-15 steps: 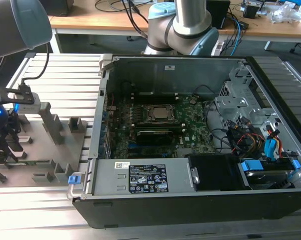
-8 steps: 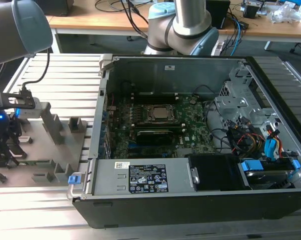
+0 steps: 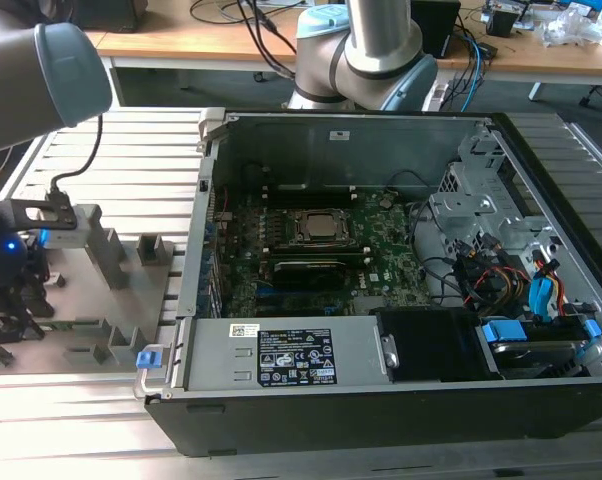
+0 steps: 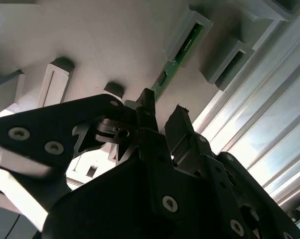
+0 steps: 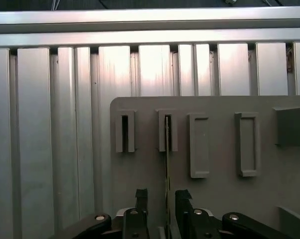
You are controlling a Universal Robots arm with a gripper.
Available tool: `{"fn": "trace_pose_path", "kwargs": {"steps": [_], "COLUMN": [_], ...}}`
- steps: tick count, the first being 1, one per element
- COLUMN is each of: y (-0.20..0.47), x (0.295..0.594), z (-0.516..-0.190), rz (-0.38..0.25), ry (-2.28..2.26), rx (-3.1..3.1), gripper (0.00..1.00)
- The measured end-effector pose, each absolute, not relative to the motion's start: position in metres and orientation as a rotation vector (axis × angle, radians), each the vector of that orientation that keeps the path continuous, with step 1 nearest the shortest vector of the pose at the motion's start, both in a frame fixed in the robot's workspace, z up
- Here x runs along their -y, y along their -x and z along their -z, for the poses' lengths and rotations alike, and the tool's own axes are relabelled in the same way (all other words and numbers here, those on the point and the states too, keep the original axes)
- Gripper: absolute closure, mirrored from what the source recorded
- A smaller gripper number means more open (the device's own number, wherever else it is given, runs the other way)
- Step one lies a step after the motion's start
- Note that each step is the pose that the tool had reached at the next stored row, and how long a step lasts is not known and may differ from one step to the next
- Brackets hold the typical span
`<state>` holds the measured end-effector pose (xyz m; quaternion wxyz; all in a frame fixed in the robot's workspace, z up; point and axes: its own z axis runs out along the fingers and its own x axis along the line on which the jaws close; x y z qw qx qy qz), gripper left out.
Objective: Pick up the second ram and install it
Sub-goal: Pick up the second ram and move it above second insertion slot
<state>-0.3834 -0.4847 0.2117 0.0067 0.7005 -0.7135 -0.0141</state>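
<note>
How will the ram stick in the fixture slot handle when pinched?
Likely stiff: the second ram is a thin flat board standing on edge in its gray holder. Probably light, yet apt to tilt if pinched off-centre. Bare board, so possibly fragile; the open gripper straddles it.

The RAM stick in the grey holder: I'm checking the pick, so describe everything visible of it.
The ram stick is a thin green board with small dark parts, standing on edge with one end in a slot of the grey holder. The open gripper straddles its middle, fingers apart from it.
</note>
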Motion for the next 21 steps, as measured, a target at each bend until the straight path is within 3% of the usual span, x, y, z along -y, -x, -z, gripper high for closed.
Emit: {"fn": "trace_pose_path", "kwargs": {"steps": [15, 16, 19, 21], "y": [0.383, 0.383, 0.383, 0.383], "x": [0.479, 0.479, 0.479, 0.479], "z": [-0.2, -0.2, -0.2, -0.2], "rz": [0.043, 0.043, 0.044, 0.043], "ry": [-2.255, -2.255, -2.255, -2.255], "rx": [2.166, 2.166, 2.166, 2.166], "gripper": [0.64, 0.65, 0.84, 0.86]}}
